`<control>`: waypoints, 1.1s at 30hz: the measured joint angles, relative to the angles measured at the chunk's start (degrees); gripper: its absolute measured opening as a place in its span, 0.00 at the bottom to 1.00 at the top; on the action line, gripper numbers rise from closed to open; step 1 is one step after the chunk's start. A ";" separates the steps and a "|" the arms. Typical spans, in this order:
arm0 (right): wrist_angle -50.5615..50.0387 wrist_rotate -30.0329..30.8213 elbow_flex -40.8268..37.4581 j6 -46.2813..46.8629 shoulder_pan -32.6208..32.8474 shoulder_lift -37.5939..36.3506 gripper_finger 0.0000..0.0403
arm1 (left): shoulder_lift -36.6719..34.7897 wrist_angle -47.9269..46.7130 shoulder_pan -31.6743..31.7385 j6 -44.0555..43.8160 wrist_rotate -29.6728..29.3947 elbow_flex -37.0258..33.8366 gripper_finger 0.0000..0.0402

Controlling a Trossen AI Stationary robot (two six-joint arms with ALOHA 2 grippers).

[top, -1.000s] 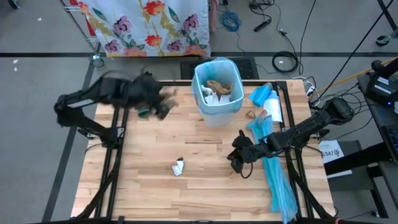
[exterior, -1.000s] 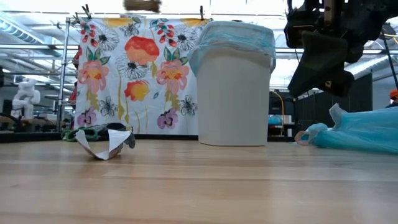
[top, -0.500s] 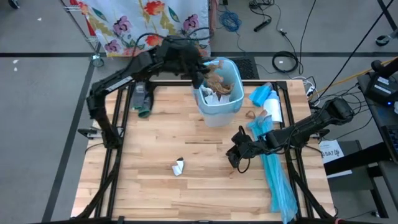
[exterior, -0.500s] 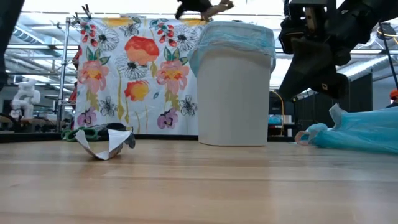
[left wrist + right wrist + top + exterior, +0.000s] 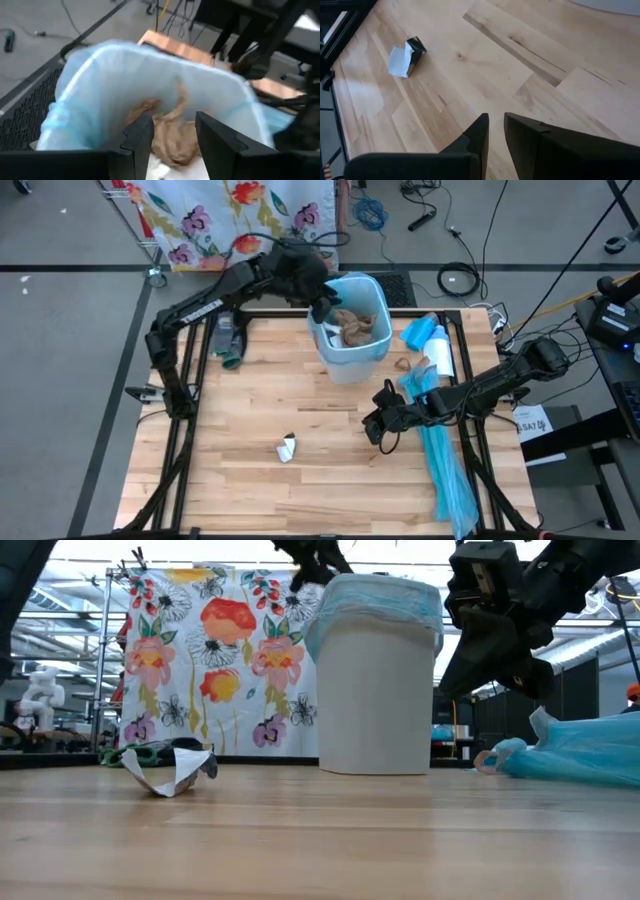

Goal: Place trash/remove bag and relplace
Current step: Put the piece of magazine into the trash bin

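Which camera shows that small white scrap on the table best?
The right wrist view: the white scrap lies unobstructed on bare wood. The high view shows it tiny; the low view shows it side-on; the left wrist view misses it.

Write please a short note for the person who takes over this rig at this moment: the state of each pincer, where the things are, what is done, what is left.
Left pincer: open, empty, over the bin's rim.
Right pincer: nearly closed, empty, above the table beside the light-blue plastic sheets.
Done: brown paper lies in the bin, which has a blue bag liner.
Left: one white scrap lies on the table; a green and dark item lies at the table's far-left edge. The bag is not yet removed or replaced.
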 joint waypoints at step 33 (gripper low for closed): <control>-0.34 -2.20 -0.02 -2.53 1.53 0.00 0.13 | -17.72 -3.77 -38.89 -45.77 -17.06 -48.78 0.35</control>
